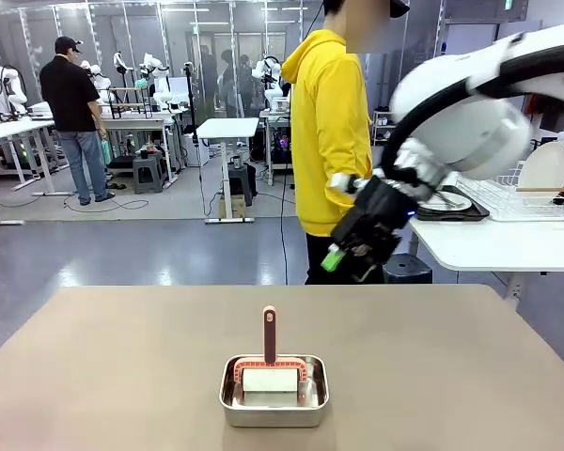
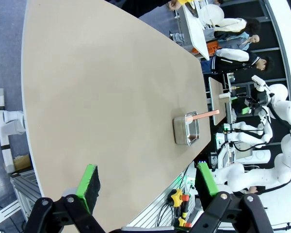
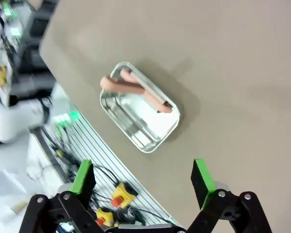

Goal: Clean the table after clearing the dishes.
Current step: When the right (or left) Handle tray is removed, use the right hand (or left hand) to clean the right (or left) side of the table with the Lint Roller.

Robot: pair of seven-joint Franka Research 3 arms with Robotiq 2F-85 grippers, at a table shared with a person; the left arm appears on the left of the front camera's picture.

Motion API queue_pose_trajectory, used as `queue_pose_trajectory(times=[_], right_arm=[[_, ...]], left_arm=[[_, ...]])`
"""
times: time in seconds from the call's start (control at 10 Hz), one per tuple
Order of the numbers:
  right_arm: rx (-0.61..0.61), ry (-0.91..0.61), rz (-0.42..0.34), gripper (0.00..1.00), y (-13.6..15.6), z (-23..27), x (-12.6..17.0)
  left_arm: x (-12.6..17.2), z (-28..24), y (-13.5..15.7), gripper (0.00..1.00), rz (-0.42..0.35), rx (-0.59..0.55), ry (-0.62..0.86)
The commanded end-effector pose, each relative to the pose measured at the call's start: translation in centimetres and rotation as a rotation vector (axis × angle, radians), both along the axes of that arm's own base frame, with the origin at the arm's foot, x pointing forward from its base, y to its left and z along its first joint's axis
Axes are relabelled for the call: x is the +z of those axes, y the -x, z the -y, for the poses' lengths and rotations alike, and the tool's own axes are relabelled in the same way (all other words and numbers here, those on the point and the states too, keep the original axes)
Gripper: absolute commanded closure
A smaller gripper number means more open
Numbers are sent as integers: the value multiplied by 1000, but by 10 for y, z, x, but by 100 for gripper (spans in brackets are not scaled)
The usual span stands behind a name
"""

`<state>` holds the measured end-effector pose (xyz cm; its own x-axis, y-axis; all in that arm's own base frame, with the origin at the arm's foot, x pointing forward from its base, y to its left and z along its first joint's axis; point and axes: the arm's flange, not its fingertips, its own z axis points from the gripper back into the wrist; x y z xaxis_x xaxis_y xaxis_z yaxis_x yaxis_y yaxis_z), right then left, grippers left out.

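- The table [image 1: 122, 357] [image 2: 97, 87] [image 3: 233, 58] is spreading taupe-brown across the front view. Its top is lying bare apart from one pan near the robot's edge, about midway along.
- The right arm [image 1: 470, 122] is reaching in from the right, raised high over the table's far right part.
- A person in a yellow hoodie [image 1: 329, 122] is standing at the far side, side-on, just behind the arm's wrist.
- A small white table [image 1: 489, 244] is standing to the right, beyond the big one, and is carrying a wire dish rack [image 1: 517, 197].
- The dishes: a round white plate [image 1: 545, 167] is standing upright in the rack. A dark tray [image 1: 451, 213] is sitting beside the rack, partly hidden by the arm; what it is holding I cannot tell.
- The right gripper [image 1: 346, 256] [image 3: 142, 179] is hanging in the air above the table, its fingers spread wide and holding nothing. In its wrist view it is looking down on the pan, well apart from it.
- The left gripper [image 2: 148, 183] is hovering over the table's near edge, its fingers likewise spread wide and gripping nothing, far from the pan.
- The steel rectangular pan [image 1: 274, 416] [image 2: 180, 131] [image 3: 140, 145] is resting flat on the table.
- A brush with a salmon-pink handle [image 1: 270, 334] [image 2: 206, 115] [image 3: 136, 90] is lying in the pan, its handle sticking out over the far rim.
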<state>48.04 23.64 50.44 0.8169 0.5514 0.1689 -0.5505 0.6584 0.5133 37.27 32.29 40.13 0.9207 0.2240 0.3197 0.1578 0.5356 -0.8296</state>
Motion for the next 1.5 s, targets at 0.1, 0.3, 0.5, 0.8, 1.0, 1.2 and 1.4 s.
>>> queue_pose_trajectory(times=[0.1, 0.3, 0.5, 0.8, 1.0, 1.2, 1.4], right_arm=[[215, 170, 39, 0, -7, -71, -6], [352, 200, 74, 0, 0, -94, -11], [293, 184, 56, 0, 9, -97, -17], [293, 184, 56, 0, 9, -97, -17], [293, 184, 56, 0, 9, -97, -17], [293, 184, 56, 0, 9, -97, -17], [482, 211, 96, 0, 1, -108, -21]], left_arm=[[3, -1, 4, 0, -2, -5, 1], [3, -1, 4, 0, -2, -5, 1], [3, -1, 4, 0, -2, -5, 1], [3, -1, 4, 0, -2, -5, 1], [3, -1, 4, 0, -2, -5, 1], [3, -1, 4, 0, -2, -5, 1], [3, -1, 4, 0, -2, -5, 1]])
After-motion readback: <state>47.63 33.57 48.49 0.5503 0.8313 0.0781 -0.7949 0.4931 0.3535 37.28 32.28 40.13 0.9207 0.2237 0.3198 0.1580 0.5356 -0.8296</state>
